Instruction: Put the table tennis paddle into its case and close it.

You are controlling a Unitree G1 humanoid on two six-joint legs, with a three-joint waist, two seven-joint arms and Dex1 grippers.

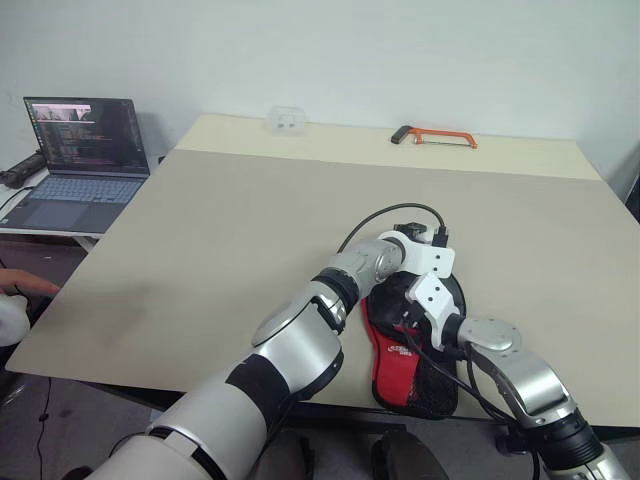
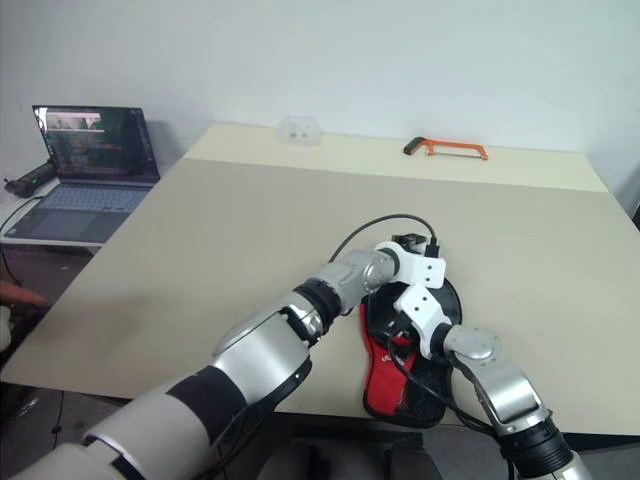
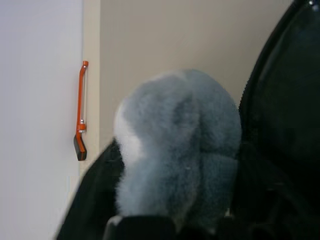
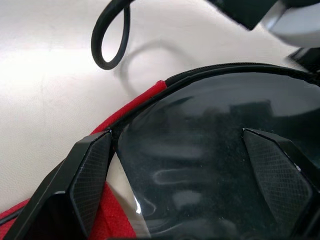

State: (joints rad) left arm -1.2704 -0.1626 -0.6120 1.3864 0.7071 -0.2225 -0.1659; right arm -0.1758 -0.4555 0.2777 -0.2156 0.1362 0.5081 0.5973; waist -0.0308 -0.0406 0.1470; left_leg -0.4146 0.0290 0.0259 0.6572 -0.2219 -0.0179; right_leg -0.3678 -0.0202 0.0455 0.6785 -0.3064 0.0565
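Right claw spread wide over case

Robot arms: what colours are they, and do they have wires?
They are shiny silver with black bands at the joints. The wrists carry white blocks, and a black cable loops over the left one. The right gripper has black fingers with a tiny grid texture.

Case partly hidden under arms — paddle unseen inside.
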